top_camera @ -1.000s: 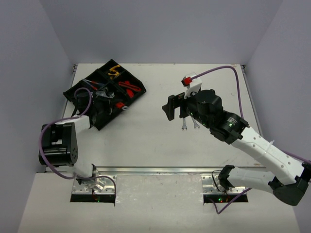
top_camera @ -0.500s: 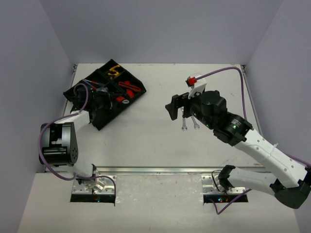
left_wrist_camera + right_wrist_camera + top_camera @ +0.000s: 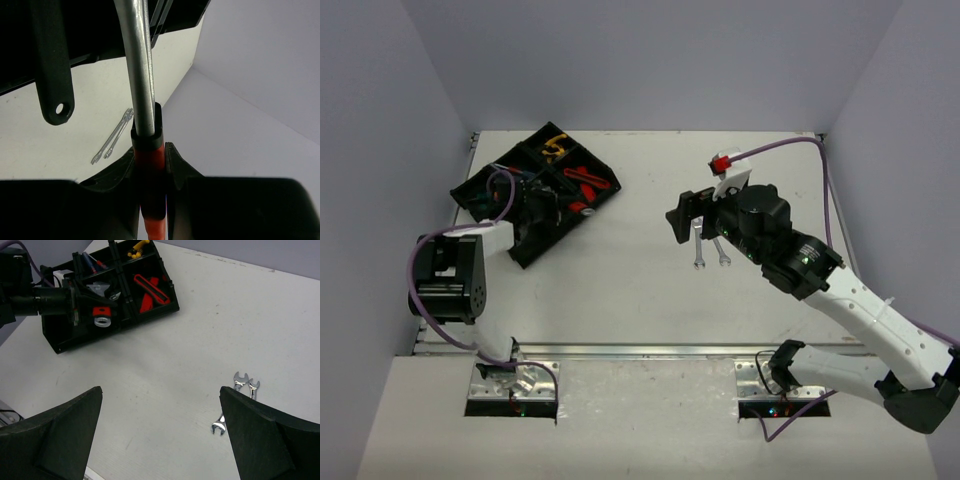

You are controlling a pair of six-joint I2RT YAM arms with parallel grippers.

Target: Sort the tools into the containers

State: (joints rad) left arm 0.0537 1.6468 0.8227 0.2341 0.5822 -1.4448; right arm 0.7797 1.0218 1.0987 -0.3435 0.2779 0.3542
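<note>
The black divided tray [image 3: 533, 138] lies at the far left of the table. Yellow pliers [image 3: 555, 146] and red utility knives [image 3: 587, 180] lie in its compartments. My left gripper [image 3: 542, 205] hovers over the tray's near compartments, shut on a red-handled wrench [image 3: 148, 160] whose silver shaft points away from the jaws. In the right wrist view the left gripper [image 3: 82, 302] and wrench [image 3: 101, 320] are above the tray [image 3: 65, 342]. Two silver spanners [image 3: 708, 250] lie side by side on the table. My right gripper [image 3: 678, 222] hangs open just left of them, holding nothing.
Small screwdrivers [image 3: 92, 262] lie in a far compartment of the tray. The spanners [image 3: 240, 395] lie on bare white tabletop, also seen as a spanner pair [image 3: 115, 137] in the left wrist view. Grey walls close the table on three sides.
My left arm has swung its elbow upward and carried the wrench slightly right over the tray. My right gripper has drifted a little to the right, still open.
</note>
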